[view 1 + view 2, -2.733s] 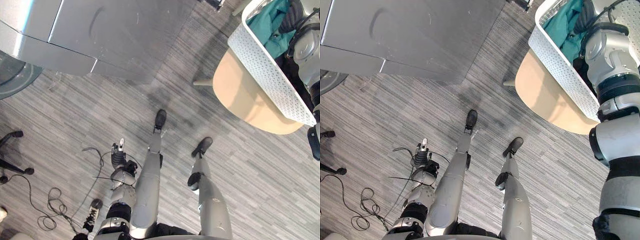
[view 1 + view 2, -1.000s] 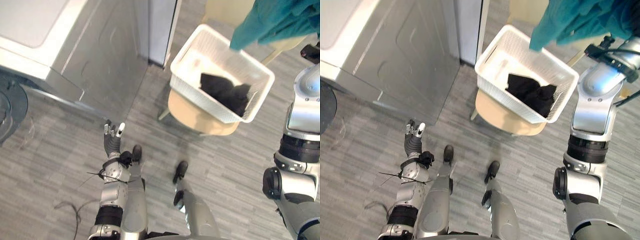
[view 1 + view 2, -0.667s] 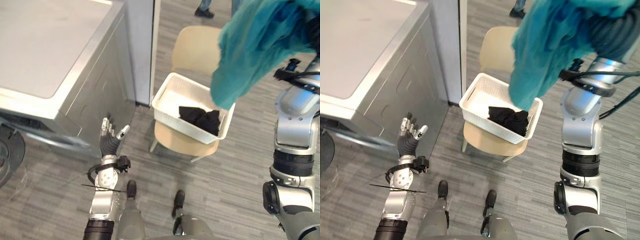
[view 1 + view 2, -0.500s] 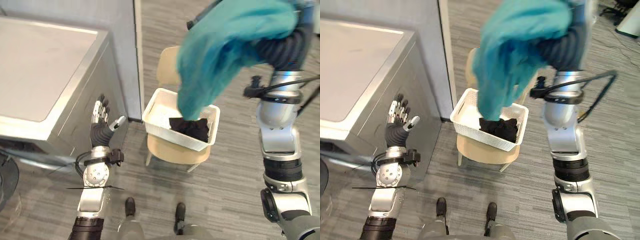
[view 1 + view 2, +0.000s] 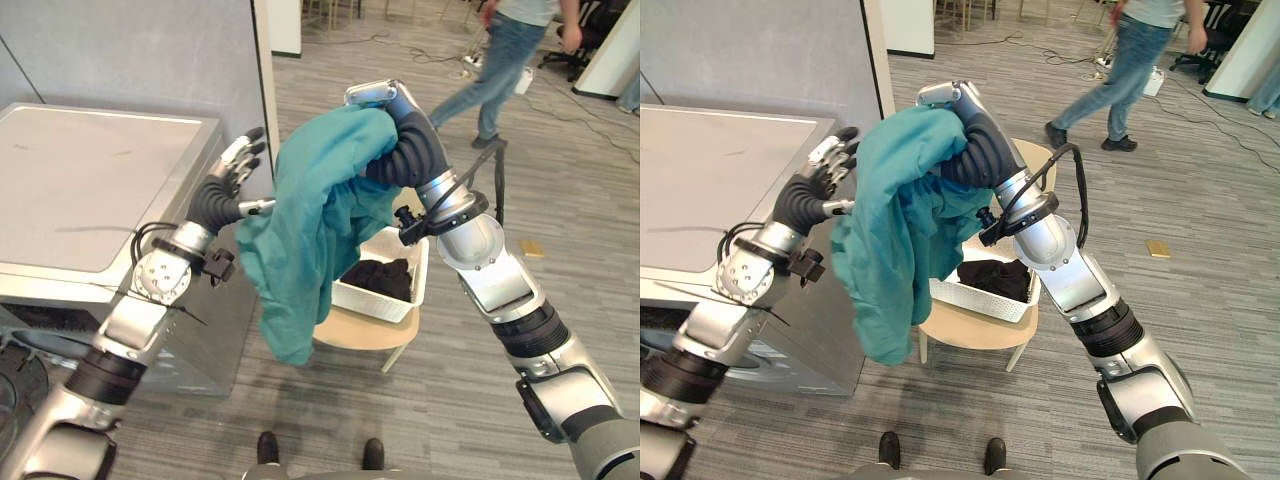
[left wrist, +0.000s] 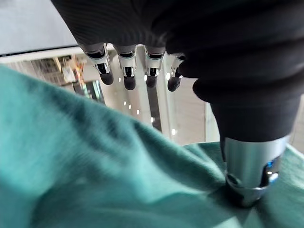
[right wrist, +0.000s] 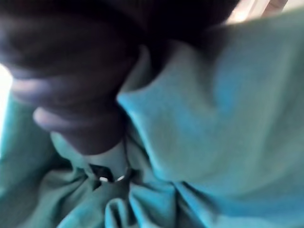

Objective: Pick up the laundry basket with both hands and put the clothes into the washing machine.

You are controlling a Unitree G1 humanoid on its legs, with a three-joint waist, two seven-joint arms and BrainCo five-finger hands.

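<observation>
**Teal garment hangs from the raised right hand, beside the washing machine**

Nearest, on the robot's left, stands the grey washing machine (image 5: 90, 190). The left hand (image 5: 228, 178) is raised over the machine's right edge. Its fingers are straight and slightly spread, and its thumb rests against the teal garment (image 5: 305, 230). The garment hangs in the air just right of that hand, its long axis pointing straight down. It is draped over the right hand (image 5: 385, 105), whose fingers are buried in cloth and grip it. Beyond and lower, the white laundry basket (image 5: 375, 302) sits on a beige chair seat (image 5: 355, 335) and holds black clothes (image 5: 380, 272). Far off, a person (image 5: 500, 60) walks past.

The machine lies left of and below the garment. The left hand is nearer to it, but the right arm appears to carry the load.
</observation>
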